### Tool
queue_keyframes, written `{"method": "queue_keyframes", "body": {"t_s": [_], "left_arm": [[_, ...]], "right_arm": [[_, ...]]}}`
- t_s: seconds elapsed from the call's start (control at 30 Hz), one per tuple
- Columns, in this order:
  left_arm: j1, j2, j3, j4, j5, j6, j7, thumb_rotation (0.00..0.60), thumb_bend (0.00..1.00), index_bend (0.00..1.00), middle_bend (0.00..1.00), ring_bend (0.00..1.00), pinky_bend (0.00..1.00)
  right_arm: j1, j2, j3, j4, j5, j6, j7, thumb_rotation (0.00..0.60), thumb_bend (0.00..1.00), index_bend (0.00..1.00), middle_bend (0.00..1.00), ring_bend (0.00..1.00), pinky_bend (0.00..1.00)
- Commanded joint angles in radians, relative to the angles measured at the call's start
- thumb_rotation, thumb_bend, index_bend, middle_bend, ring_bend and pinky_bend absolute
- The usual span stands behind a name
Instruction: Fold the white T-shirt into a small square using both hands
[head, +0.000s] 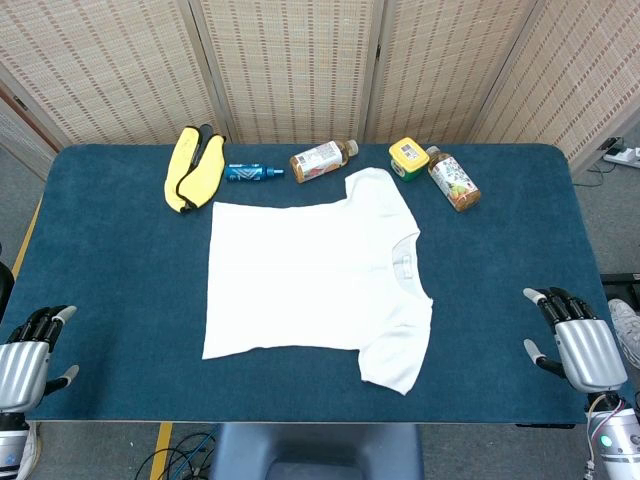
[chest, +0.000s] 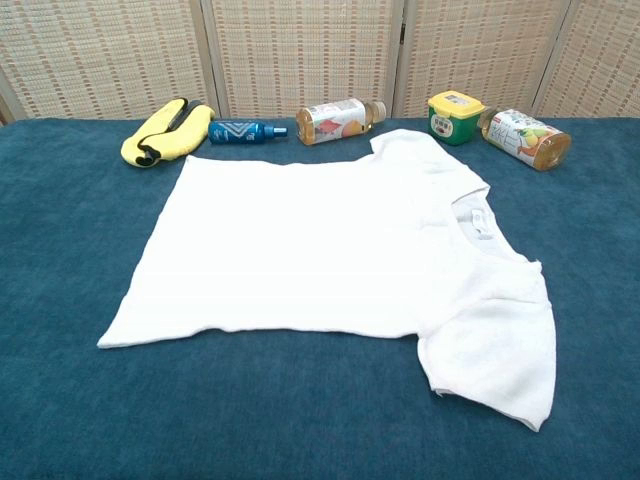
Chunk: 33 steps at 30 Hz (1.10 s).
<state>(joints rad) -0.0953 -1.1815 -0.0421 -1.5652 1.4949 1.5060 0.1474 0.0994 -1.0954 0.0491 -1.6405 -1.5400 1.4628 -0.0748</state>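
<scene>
The white T-shirt (head: 310, 275) lies flat and unfolded in the middle of the blue table, collar toward the right; the chest view shows the shirt (chest: 330, 250) the same way. My left hand (head: 28, 355) hangs at the table's near left corner, empty, fingers apart. My right hand (head: 575, 345) sits at the near right edge, also empty with fingers spread. Both hands are well away from the shirt. Neither hand shows in the chest view.
Along the far edge lie a yellow cloth item (head: 192, 167), a small blue bottle (head: 252, 172), a tea bottle (head: 323, 159), a green jar with yellow lid (head: 408, 156) and another bottle (head: 453, 179). Folding screens stand behind the table (head: 120, 270).
</scene>
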Motion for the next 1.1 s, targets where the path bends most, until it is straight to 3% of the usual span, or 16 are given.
{"method": "queue_keyframes", "body": {"t_s": [0.03,0.13,0.33,0.6,0.9,1.1], "left_arm": [[-0.021,-0.001,-0.006,0.007,0.035,0.001,-0.017,0.6,0.17,0.22,0.24,0.2,0.32],[-0.046,0.002,-0.011,0.0,0.067,-0.01,-0.043,0.6,0.17,0.26,0.28,0.26,0.34],[-0.115,-0.003,-0.009,0.001,0.144,-0.061,-0.07,0.6,0.17,0.36,0.4,0.38,0.47],[-0.224,-0.048,0.013,0.024,0.23,-0.178,-0.084,0.6,0.17,0.41,0.63,0.59,0.74],[-0.296,-0.137,0.036,0.075,0.223,-0.295,-0.06,0.6,0.17,0.44,0.84,0.77,0.93],[-0.318,-0.192,0.044,0.092,0.191,-0.346,-0.024,0.6,0.17,0.45,0.9,0.82,0.95]], "right_arm": [[-0.006,0.009,0.003,-0.006,-0.003,0.014,-0.001,0.6,0.3,0.14,0.21,0.19,0.22],[-0.01,0.016,0.005,-0.009,-0.008,0.028,0.0,0.6,0.3,0.14,0.21,0.19,0.22],[-0.012,0.02,0.001,-0.009,-0.013,0.03,0.003,0.6,0.31,0.14,0.21,0.19,0.22],[-0.01,0.021,0.002,-0.005,-0.015,0.027,0.01,0.6,0.3,0.14,0.21,0.2,0.22],[-0.009,0.014,-0.001,0.014,-0.002,0.012,0.021,0.6,0.3,0.14,0.21,0.21,0.24],[-0.007,0.007,-0.003,0.027,0.001,0.004,0.035,0.6,0.3,0.14,0.21,0.22,0.24]]}}
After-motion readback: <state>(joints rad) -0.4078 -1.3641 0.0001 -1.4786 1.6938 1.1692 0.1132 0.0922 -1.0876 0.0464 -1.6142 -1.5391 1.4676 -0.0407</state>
